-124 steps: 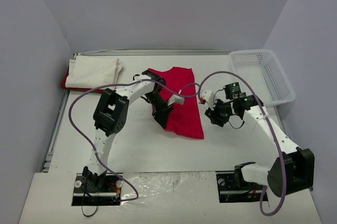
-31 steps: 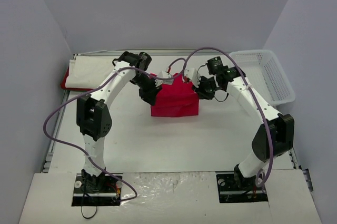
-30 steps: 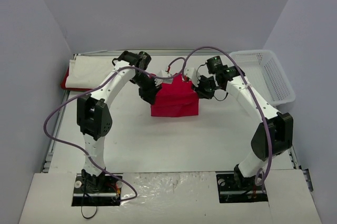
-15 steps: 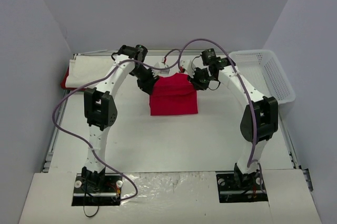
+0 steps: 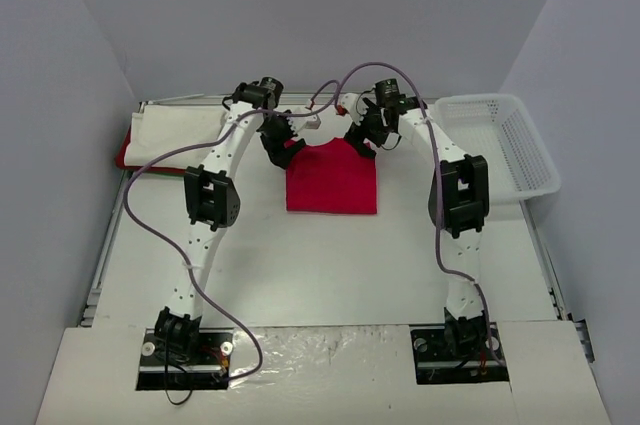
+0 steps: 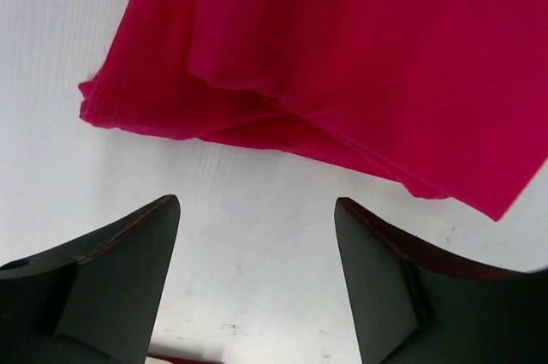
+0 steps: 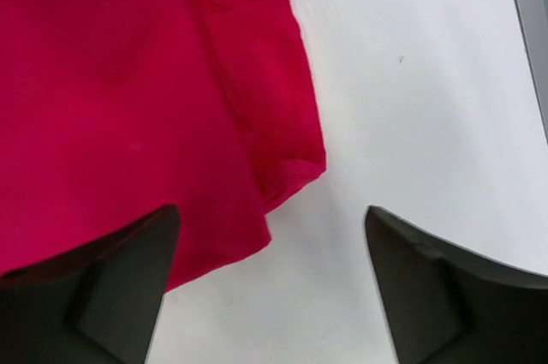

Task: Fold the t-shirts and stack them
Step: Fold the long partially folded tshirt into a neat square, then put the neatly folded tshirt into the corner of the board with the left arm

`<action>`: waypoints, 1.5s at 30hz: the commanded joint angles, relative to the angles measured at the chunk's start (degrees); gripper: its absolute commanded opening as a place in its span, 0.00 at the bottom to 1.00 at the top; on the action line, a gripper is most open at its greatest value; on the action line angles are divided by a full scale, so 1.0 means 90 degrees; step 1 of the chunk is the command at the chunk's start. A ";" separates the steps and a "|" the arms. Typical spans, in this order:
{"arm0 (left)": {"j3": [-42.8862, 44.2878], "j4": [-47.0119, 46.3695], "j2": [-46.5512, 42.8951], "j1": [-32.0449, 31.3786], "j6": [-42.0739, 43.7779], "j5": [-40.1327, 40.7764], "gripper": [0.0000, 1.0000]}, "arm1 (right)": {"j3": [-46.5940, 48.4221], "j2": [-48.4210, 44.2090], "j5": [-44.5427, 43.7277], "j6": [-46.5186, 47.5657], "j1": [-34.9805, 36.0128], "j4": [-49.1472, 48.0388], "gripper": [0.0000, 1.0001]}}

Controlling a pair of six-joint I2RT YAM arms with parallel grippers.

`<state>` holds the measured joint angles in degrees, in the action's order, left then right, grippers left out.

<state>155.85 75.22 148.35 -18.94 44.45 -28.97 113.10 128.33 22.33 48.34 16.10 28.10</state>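
A bright red cloth t-shirt (image 5: 332,180) is seen lying flat near the middle of the white bench (image 5: 320,275) as a compact, roughly square packet, with doubled layers visible along its edges in both wrist views, so its folding is judged to be complete or very nearly so. The left end effector (image 6: 255,210) is held spread wide and empty just off one far corner of the packet, with bare bench between its fingers. The right end effector (image 7: 272,214) is likewise spread wide and empty at the other far corner, and no cloth is gripped by it. At the far left corner of the bench, a folded white cloth t-shirt (image 5: 180,132) is seen resting on another red folded garment (image 5: 124,156), so a stack is judged to be already begun. What is left appears to be the transfer of the middle packet onto that stack. Nothing red can be made out in the white plastic lattice basket (image 5: 497,140) at the right.
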 commanded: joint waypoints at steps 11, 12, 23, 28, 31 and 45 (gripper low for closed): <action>-0.3349 0.0707 -0.3589 0.0560 -0.0934 -0.1114 0.17 | -0.1442 -0.1942 -0.0907 -0.1132 0.0261 -0.0720 0.98; -0.3913 0.0589 -0.3767 0.0822 -0.1031 -0.1330 0.03 | -0.1627 -0.2360 -0.1199 -0.1181 0.0368 -0.0720 1.00; -0.6327 -0.0035 -0.4715 0.3001 -0.1833 -0.3674 0.29 | -0.3172 -0.3088 -0.2666 -0.1396 0.2859 -0.0720 0.99; -0.7052 -0.0701 -0.5097 0.3178 -0.2302 -0.2923 0.12 | -0.2423 -0.1995 -0.2852 -0.1689 0.3250 -0.0661 0.93; -0.7307 -0.0906 -0.5224 0.3256 -0.2478 -0.2680 0.08 | -0.2050 -0.1438 -0.2803 -0.1787 0.3416 -0.0573 0.90; -0.7668 -0.1356 -0.5469 0.3296 -0.2849 -0.2288 0.08 | -0.0985 0.0056 -0.2734 -0.1865 0.3758 -0.0495 0.79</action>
<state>87.02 63.90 100.16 10.26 20.05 -48.86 101.36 127.20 -1.72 32.42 49.21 22.04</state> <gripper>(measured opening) 0.080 0.805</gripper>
